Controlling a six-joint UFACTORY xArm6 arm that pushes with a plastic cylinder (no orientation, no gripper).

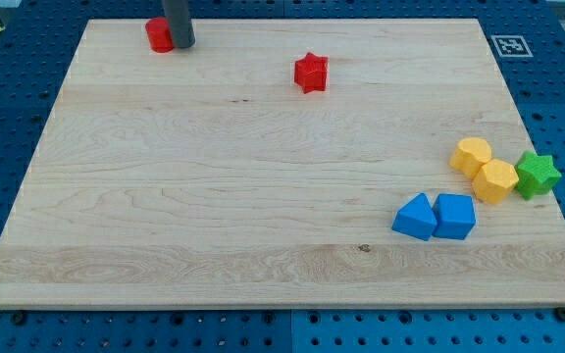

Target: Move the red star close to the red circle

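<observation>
The red star [311, 73] lies on the wooden board [214, 196] near the view's top, right of centre-left. The red circle [158, 34] sits at the view's top left, close to the board's top edge. My tip [181, 44] is at the lower end of the dark rod, touching or right beside the red circle's right side. The tip is well to the left of the red star, with a wide gap of bare board between them.
At the view's right sit two yellow blocks [472, 155] [495, 180] and a green star [537, 174]. Below them lie a blue triangular block [416, 217] and a blue cube-like block [455, 216]. A fiducial tag [510, 45] marks the board's top right corner.
</observation>
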